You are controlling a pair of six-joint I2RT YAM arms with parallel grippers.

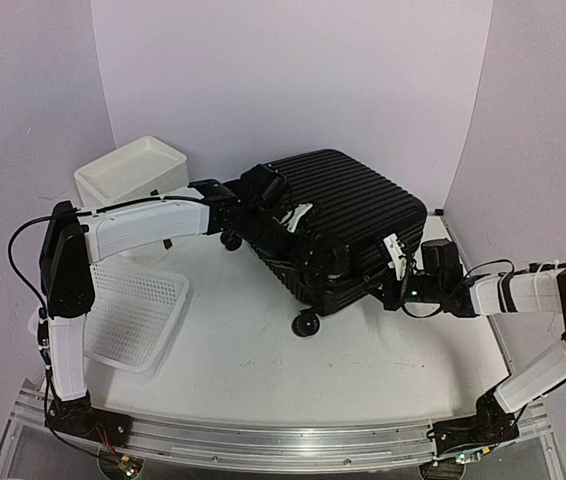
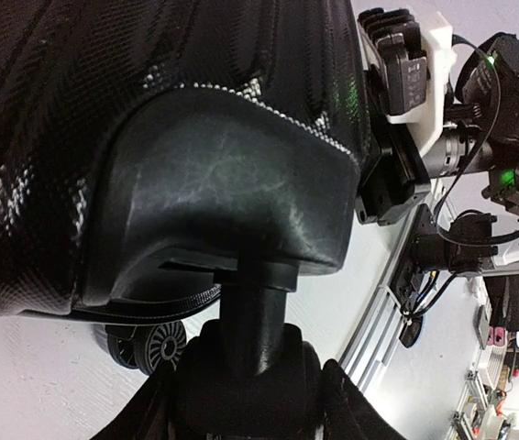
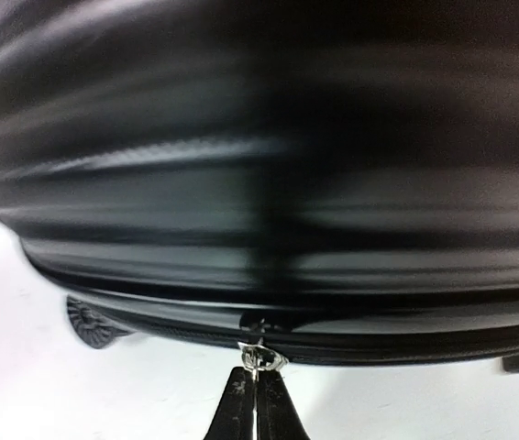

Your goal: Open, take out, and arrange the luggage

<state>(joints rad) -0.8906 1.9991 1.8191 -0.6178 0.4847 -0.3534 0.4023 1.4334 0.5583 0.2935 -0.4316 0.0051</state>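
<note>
Luggage (image 1: 348,215) lies tilted on the bench (image 1: 263,365), not yet unzipped, left gripper (image 2: 252,371) jaws clamped on a corner caster (image 2: 252,302), right gripper (image 3: 258,390) jaws together pinching the zip pull (image 3: 258,357); opening, emptying and arranging all remain

The suitcase (image 1: 348,225) sits in the middle of the frame. The basket (image 1: 138,315) lies lower left of it, the box (image 1: 131,170) upper left.

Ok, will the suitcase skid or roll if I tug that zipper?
The luggage, ribbed and hard-shelled, should stay rigid. Lying broad-side down, it probably won't roll. It might skid on the smooth table, though the left gripper seems to pin one caster.
</note>
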